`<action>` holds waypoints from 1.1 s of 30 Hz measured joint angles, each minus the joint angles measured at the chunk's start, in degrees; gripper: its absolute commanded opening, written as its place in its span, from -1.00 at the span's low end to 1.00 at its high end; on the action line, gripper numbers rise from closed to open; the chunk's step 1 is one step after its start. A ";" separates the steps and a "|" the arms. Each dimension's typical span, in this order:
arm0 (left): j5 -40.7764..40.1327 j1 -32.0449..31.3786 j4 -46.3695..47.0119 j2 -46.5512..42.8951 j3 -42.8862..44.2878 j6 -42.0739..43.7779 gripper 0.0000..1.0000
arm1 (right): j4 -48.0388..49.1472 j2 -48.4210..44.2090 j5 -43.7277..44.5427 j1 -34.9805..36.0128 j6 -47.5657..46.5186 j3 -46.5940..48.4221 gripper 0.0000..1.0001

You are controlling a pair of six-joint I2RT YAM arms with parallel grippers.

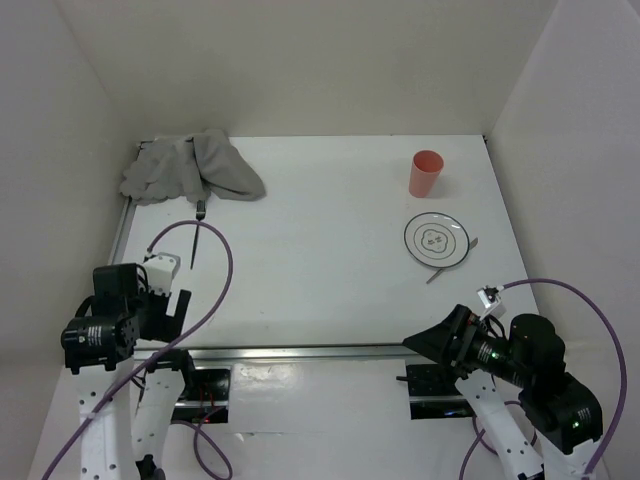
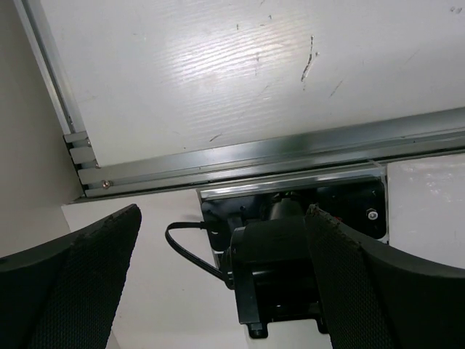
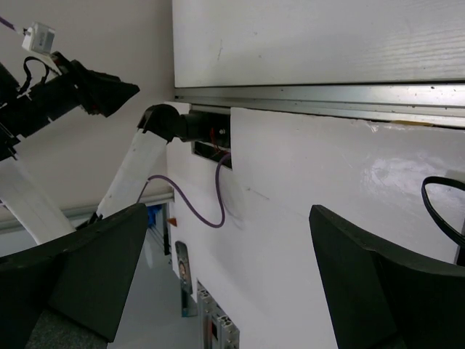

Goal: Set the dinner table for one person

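The dinner table (image 1: 320, 260) is a large white top with metal rails. On it a small white plate (image 1: 436, 239) with a dark rim lies at the right, with a metal utensil (image 1: 433, 274) sticking out from under it. A pink cup (image 1: 426, 173) stands upright behind the plate. A fork (image 1: 197, 232) lies at the left, just in front of a crumpled grey cloth (image 1: 190, 168). My left gripper (image 1: 178, 304) is open and empty over the near left edge. My right gripper (image 1: 422, 342) is open and empty over the near rail, in front of the plate.
In the left wrist view the open gripper (image 2: 221, 291) hangs over the arm's black base (image 2: 283, 269), with the near rail (image 2: 290, 149) beyond. In the right wrist view the open gripper (image 3: 225, 283) faces the left arm (image 3: 73, 94). White walls enclose the table.
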 measured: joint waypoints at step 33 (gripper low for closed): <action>-12.61 -9.88 25.33 83.93 60.06 8.07 0.99 | 30.86 61.07 11.28 0.11 -24.76 9.53 1.00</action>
